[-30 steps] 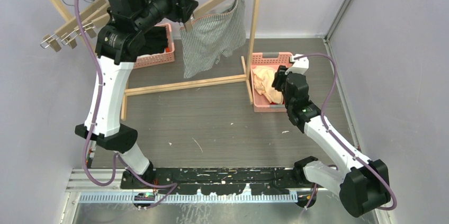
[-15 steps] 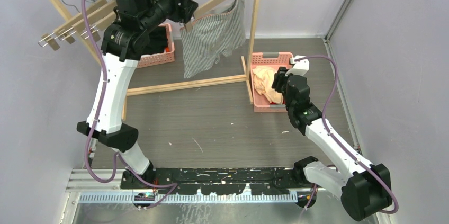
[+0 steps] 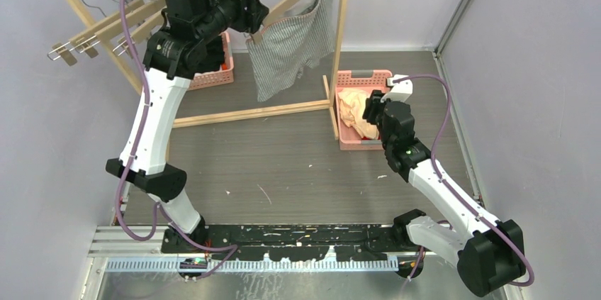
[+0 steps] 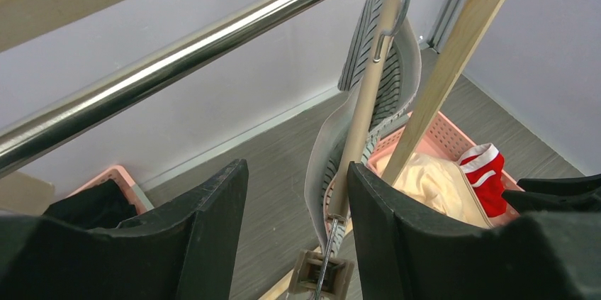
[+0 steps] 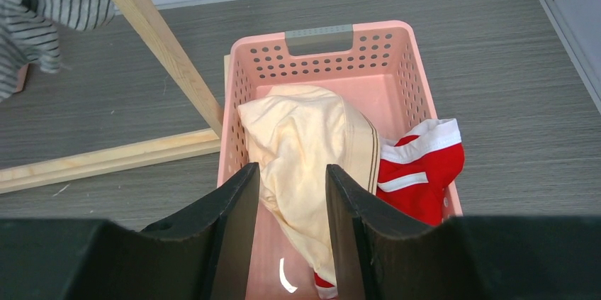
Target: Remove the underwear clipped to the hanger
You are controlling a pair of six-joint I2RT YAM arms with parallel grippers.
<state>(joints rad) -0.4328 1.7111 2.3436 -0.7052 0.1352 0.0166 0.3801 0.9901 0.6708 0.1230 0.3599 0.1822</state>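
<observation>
Up at the rack (image 3: 341,27) the left gripper (image 4: 296,172) has its black fingers spread wide on either side of the one loaded hanger (image 4: 363,119). It is holding nothing. The hanger's pale wooden bar runs straight away from the palm, through the gap, and its small metal clip (image 4: 322,271) sits low between the fingers, close to the palm — that is the relation the next move turns on.

The striped briefs (image 3: 292,43) hang from that hanger under the rack's steel rail (image 4: 177,66). They are thin grey cloth with fine stripes, slack and sagging, with a band of it curling beside the bar. The far corner looks pinned up near the rack's right post.

To free the near corner, I'd judge the fingers must come together across the clip, square to the bar's long axis. Whether the clip's levers face the fingers I can't tell from here.

The left arm is plainly the nearer one. The right gripper (image 5: 292,169) is out beyond the rack's right post, low over a pink perforated basket (image 5: 319,34), fingers apart and holding nothing. In the basket lie the cream briefs (image 5: 305,137), crumpled and soft, with the red briefs (image 5: 422,162) and their white trim tucked beside them — both already off the rack, so one pair seems left to go.
</observation>
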